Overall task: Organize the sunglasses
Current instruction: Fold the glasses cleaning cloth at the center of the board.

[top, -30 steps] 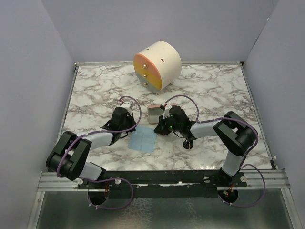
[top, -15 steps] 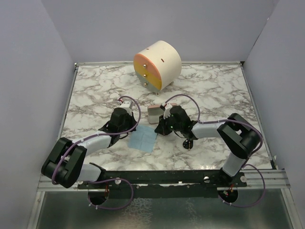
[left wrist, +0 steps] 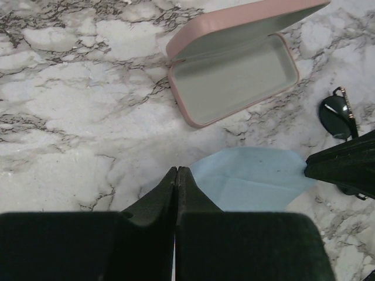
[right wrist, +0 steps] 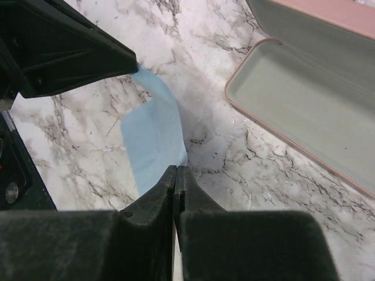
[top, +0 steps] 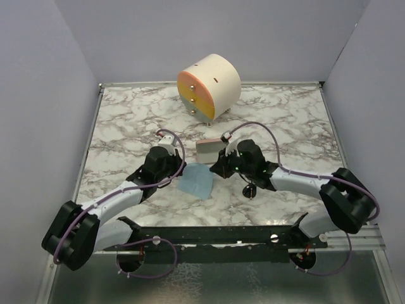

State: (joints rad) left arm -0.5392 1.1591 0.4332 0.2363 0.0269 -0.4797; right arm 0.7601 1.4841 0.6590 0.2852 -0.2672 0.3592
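Note:
The sunglasses (top: pixel 250 189) lie on the marble to the right of the cloth; one dark round lens (left wrist: pixel 336 112) shows in the left wrist view. A light blue cloth (top: pixel 196 182) hangs stretched between both grippers, casting a shadow on the table. My left gripper (top: pixel 181 171) is shut on its left corner (left wrist: pixel 196 170). My right gripper (top: pixel 216 168) is shut on the opposite corner (right wrist: pixel 183 157). The pink case (top: pixel 209 150) lies open just beyond the cloth, its grey inside (left wrist: pixel 234 79) bare.
A round cream drawer chest (top: pixel 209 85) with an orange front stands at the back of the marble table (top: pixel 126 120). Grey walls close in the left, right and back sides.
Both arms have risen. The blue cloth has come up off the table between the two grippers and turned a little.

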